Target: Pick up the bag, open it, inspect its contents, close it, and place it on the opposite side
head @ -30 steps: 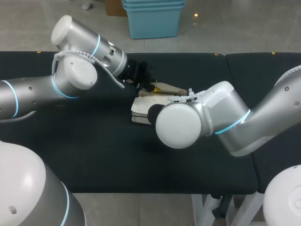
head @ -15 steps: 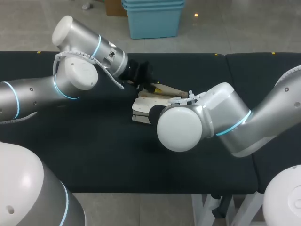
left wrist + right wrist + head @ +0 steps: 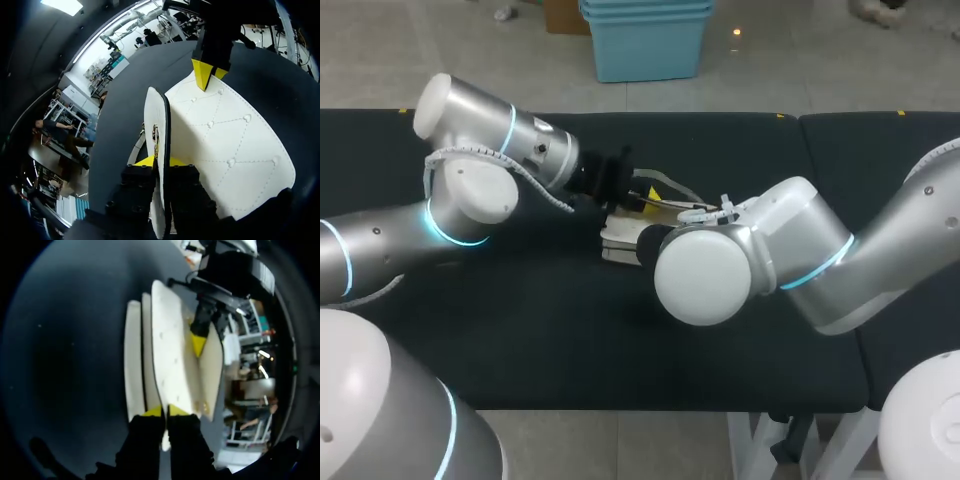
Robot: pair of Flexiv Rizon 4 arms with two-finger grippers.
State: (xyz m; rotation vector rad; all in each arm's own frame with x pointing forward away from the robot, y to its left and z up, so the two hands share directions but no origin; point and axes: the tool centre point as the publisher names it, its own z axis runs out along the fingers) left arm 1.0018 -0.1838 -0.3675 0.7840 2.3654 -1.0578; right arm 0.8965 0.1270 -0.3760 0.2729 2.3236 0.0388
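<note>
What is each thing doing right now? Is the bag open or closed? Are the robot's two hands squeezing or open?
bag: open, its white sides pulled apart, its lower part on the table.
left gripper: shut on the bag, pinching the thin edge of one side.
right gripper: shut on the bag, pinching the edge of the quilted side.
</note>
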